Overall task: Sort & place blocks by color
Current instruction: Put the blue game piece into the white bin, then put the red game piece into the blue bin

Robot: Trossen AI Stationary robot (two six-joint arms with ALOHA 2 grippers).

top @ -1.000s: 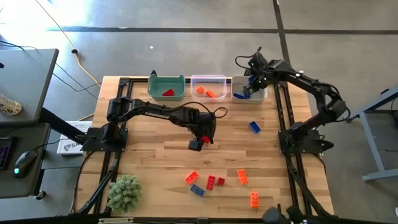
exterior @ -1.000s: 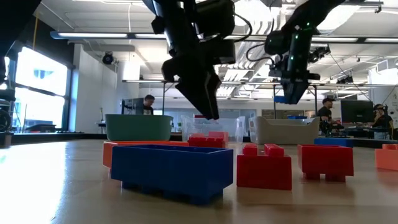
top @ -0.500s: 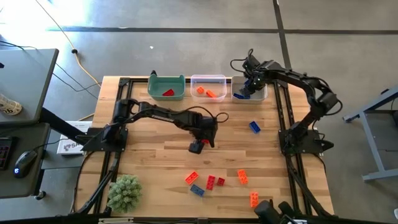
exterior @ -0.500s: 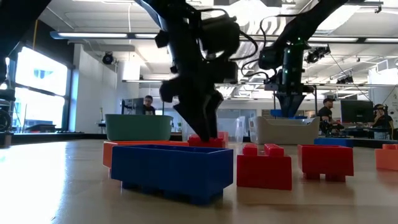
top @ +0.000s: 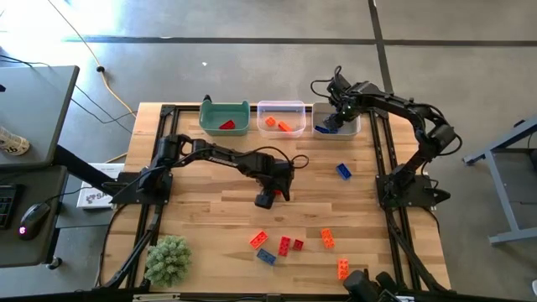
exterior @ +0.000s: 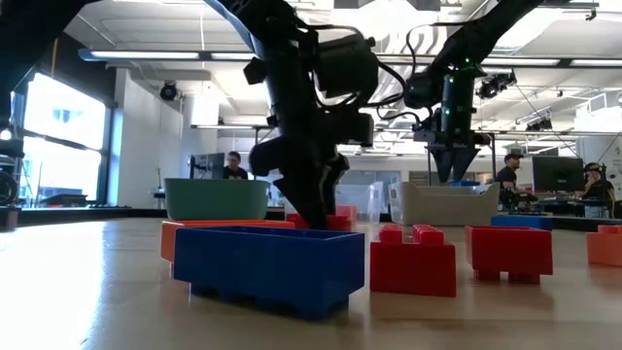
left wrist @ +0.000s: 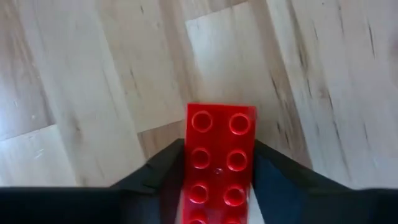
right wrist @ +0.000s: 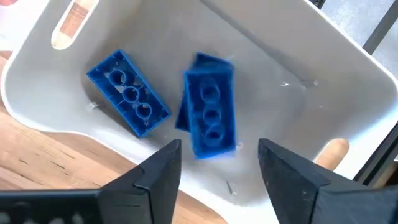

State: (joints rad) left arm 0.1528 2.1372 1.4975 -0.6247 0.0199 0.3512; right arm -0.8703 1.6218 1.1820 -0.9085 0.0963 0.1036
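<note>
left claw (left wrist: 219, 180) has closed on red block (left wrist: 217, 155); no writing legible.

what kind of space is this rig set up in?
Most likely a robotics lab or open workshop. The low view shows exposed ceiling ducts and strip lights, with people at monitors behind the wooden table. From above, a desk with a mouse stands beside it on bare concrete floor.
</note>
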